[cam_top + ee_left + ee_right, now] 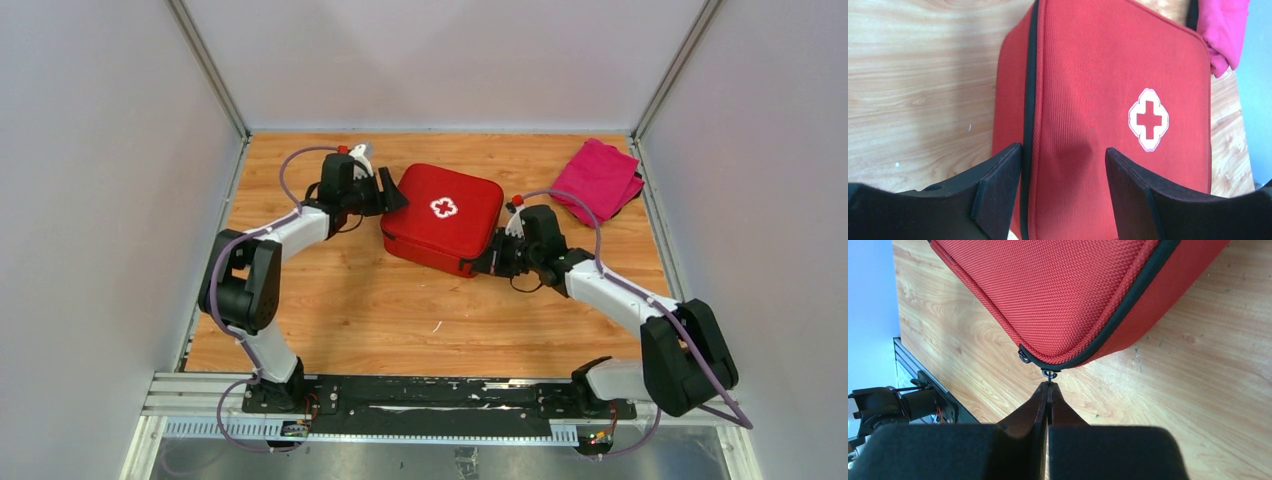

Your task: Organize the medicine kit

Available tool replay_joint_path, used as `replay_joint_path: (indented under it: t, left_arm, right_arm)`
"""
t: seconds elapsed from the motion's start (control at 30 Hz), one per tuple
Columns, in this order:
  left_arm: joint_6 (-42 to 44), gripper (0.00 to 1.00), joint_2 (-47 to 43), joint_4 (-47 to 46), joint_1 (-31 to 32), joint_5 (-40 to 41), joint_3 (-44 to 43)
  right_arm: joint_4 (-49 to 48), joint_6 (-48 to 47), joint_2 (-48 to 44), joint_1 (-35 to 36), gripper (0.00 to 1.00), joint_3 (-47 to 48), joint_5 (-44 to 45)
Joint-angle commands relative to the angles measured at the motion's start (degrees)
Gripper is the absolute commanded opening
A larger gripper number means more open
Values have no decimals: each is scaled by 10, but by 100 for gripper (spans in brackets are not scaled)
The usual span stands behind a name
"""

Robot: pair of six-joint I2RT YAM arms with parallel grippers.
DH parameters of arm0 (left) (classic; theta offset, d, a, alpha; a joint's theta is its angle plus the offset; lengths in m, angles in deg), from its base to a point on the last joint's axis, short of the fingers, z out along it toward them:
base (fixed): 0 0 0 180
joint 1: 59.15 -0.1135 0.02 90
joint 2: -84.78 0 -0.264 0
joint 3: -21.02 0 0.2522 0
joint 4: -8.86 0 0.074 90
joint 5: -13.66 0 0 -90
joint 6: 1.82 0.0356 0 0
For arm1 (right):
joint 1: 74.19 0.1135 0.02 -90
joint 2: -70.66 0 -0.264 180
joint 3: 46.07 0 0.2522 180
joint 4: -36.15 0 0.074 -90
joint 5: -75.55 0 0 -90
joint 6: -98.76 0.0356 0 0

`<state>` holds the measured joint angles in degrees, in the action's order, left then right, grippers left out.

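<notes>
Red woven fabric is covering the medicine kit [443,218], which is lying flat on the wooden bench [400,310], around the middle and a little toward the far side. Its lid is down and the white cross [444,207] is facing up. A black zip line is running around its side.

The left tool [390,190] is standing at the far left corner of the kit with its two black fingers [998,180] spread wide. In the left wrist view one finger is sitting over the zip line at the edge and the other over the lid, with the red lid showing between them. I cannot tell if they are touching the kit.

The right tool [495,262] is lying low at the near right corner of the kit. Its fingers [1038,405] are pressing tightly together and are pinching the end of the small black zip pull [1049,373], which is sticking out just in front of their tips. A second slider [1024,356] is sitting just beside it on the same rounded corner.

A pink folded cloth [598,178] is lying at the far right corner of the bench, near the kit but apart from it in the top view.
</notes>
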<state>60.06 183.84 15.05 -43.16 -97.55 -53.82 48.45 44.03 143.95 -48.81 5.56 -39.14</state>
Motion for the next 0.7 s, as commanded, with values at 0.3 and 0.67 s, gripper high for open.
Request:
replay_joint_path:
  t: [0.3, 0.67]
  left_arm:
    - [-13, 66, -156, -15, 45, -19, 166]
    - [45, 75, -362, 167, 70, 156, 212]
  right_arm:
    - [101, -129, 74, -10, 0, 130, -33]
    - [184, -205, 113, -10, 0, 192, -21]
